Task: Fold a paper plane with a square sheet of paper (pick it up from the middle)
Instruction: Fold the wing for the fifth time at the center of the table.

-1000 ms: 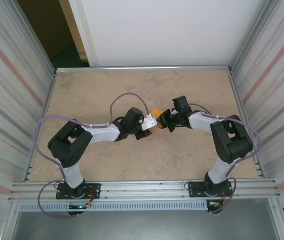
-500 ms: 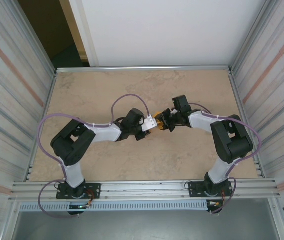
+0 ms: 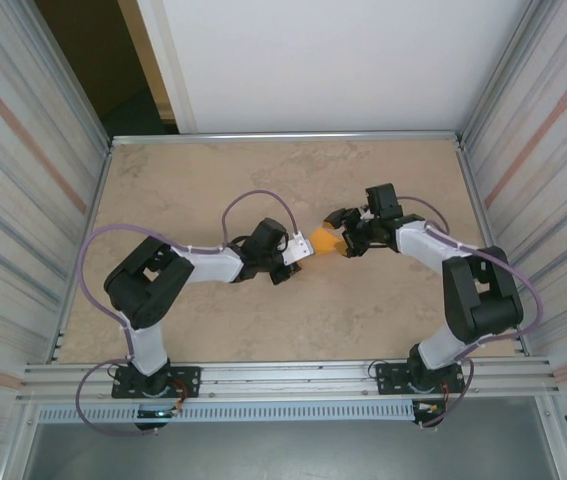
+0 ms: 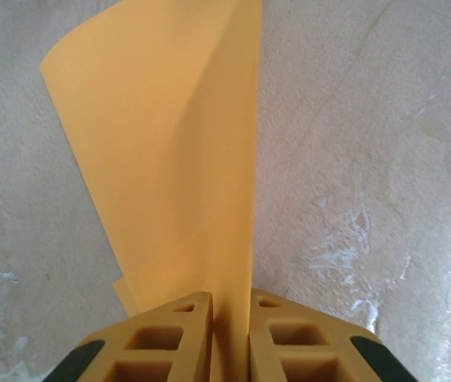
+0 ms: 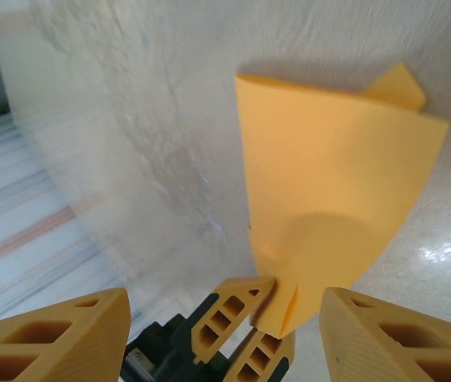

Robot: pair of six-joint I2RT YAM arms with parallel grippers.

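Observation:
The square sheet of paper (image 4: 169, 143) is bright orange and folded into a narrower layered shape that fans out from a pinched end. My left gripper (image 4: 231, 334) is shut on that lower edge and holds the paper just above the table, near the table's middle (image 3: 321, 241). In the top view the left gripper (image 3: 303, 247) points right. My right gripper (image 3: 344, 232) stands open a short way to the right, facing the paper (image 5: 328, 183). Its wide-apart fingers (image 5: 50, 334) touch nothing. The left gripper's fingers (image 5: 245, 314) show between them, clamped on the paper's tip.
The beige marbled table (image 3: 213, 180) is walled by ribbed metal panels (image 3: 23, 200) left and right and a white wall (image 3: 323, 60) at the back. A metal rail (image 3: 283, 375) runs along the near edge by the arm bases.
My right gripper has pulled away to the right from the paper and now stands open. The left gripper still holds the paper in nearly the same spot.

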